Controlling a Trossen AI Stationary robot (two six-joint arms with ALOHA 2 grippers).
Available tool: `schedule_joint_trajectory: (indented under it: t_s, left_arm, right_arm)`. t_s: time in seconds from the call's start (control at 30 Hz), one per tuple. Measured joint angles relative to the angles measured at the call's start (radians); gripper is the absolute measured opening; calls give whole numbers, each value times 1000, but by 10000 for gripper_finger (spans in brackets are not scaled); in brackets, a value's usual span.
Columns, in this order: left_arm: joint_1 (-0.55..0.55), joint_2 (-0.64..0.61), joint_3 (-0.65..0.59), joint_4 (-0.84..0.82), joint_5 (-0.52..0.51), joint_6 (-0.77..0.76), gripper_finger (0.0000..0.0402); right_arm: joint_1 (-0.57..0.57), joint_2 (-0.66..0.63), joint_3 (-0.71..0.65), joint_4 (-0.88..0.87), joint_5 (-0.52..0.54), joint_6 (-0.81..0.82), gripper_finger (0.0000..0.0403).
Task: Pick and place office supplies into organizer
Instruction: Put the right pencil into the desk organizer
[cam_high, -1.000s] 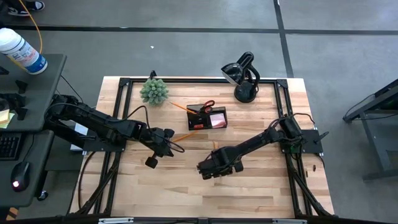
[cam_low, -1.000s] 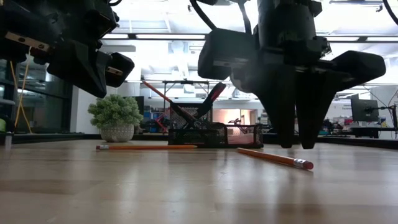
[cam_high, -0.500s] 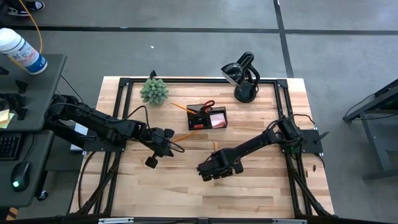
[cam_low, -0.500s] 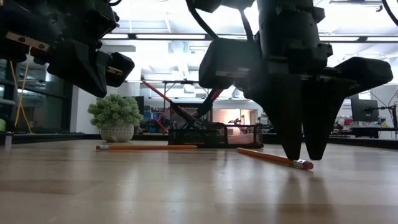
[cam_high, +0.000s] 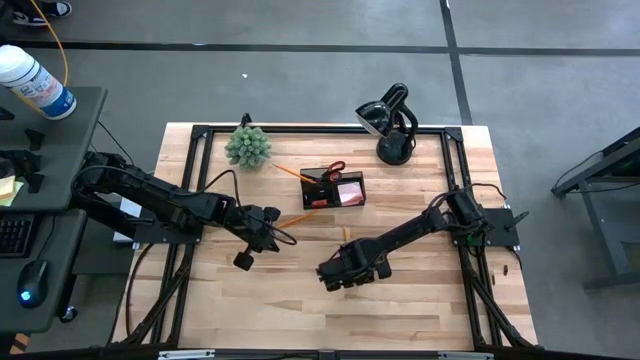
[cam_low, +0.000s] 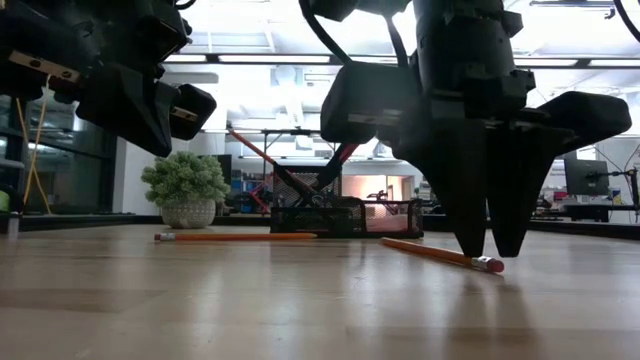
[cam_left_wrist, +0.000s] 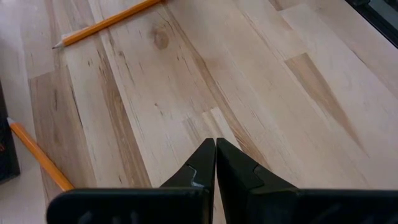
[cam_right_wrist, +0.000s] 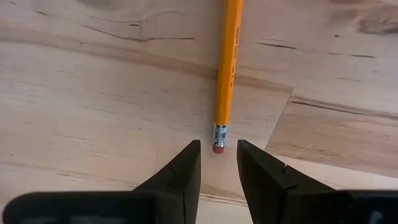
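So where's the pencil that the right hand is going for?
That pencil lies flat on the table's middle, between the organizer and the right hand, whose open fingers straddle its eraser end.

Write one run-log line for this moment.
right gripper: open, straddling pencil eraser end | left gripper: shut, empty | organizer: holds scissors

You are looking at a robotics lab or workshop. The wooden counter (cam_high: 400, 300) sits in a black metal frame on a grey concrete floor (cam_high: 300, 80) crossed by dark tape lines. Behind it, the low view shows ceiling strip lights (cam_low: 260, 58), glass walls and a monitor (cam_low: 585, 177); a keyboard (cam_high: 14, 236) and mouse (cam_high: 36, 278) sit on a side desk.
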Motion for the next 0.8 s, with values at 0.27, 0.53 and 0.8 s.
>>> schedule_joint_trajectory:
  t_s: [0.27,0.53,0.8]
  left_arm:
    - [0,0,0,0,0,1,5]
    - [0,0,0,0,-2,16,5]
    - [0,0,0,-1,-6,19,5]
  right_arm:
    - [0,0,0,0,-7,0,99]
    - [0,0,0,1,-11,-2,99]
    - [0,18,0,11,-33,-5,99]
